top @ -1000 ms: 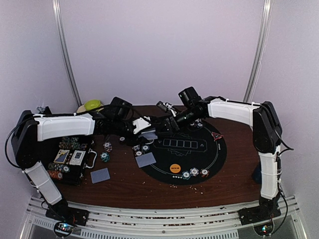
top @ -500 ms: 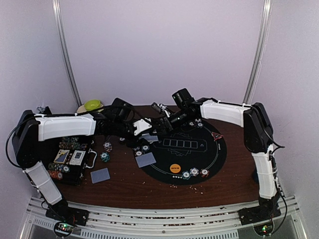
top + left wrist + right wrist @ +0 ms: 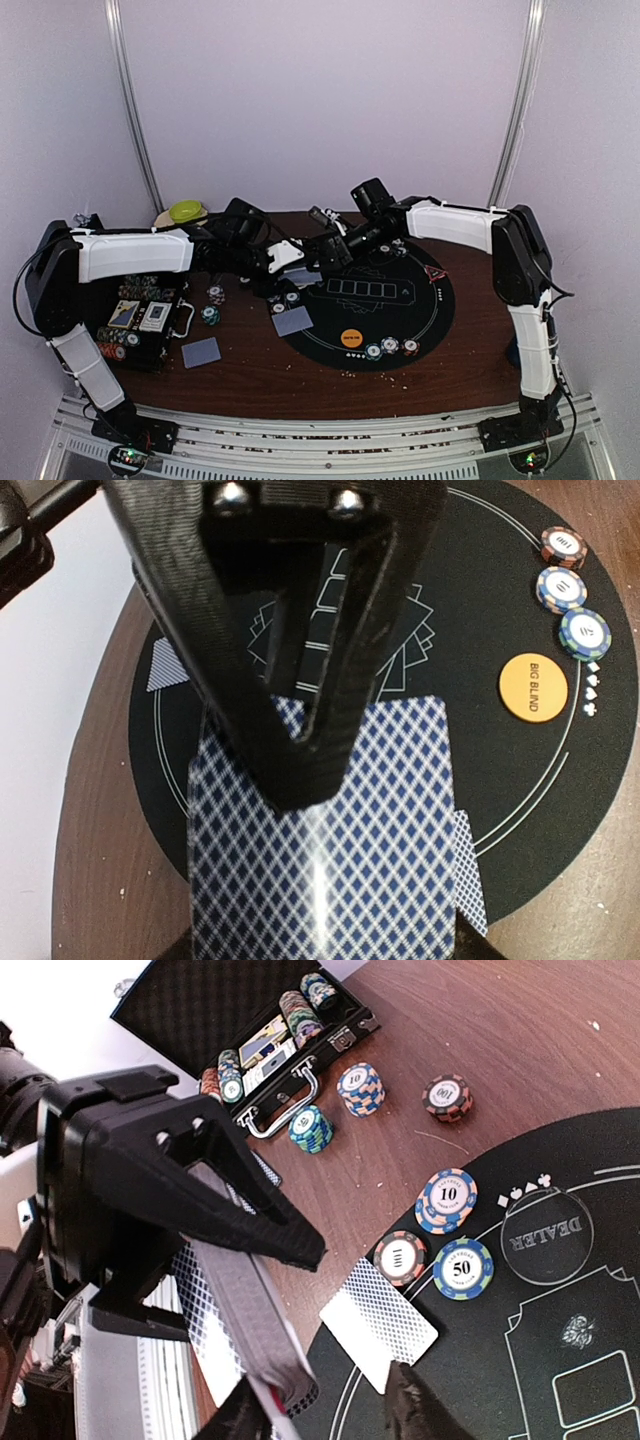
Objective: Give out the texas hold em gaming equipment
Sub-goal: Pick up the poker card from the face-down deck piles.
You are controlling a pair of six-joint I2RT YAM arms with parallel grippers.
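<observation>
Nearest the arm bases, a loose card (image 3: pixel 200 352) lies off the black mat (image 3: pixel 435 305). Farther back, the left gripper (image 3: pixel 292 262) clamps the deck of playing cards (image 3: pixel 240 1310). The right gripper (image 3: pixel 325 1407) has moved in, its fingers straddling the deck's end; whether they pinch a card cannot be told.

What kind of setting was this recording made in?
Probably a robot test booth dressed as a card table: plain white walls enclose a brown table with a black poker mat, an open chip case, and a metal rail along the near edge.
</observation>
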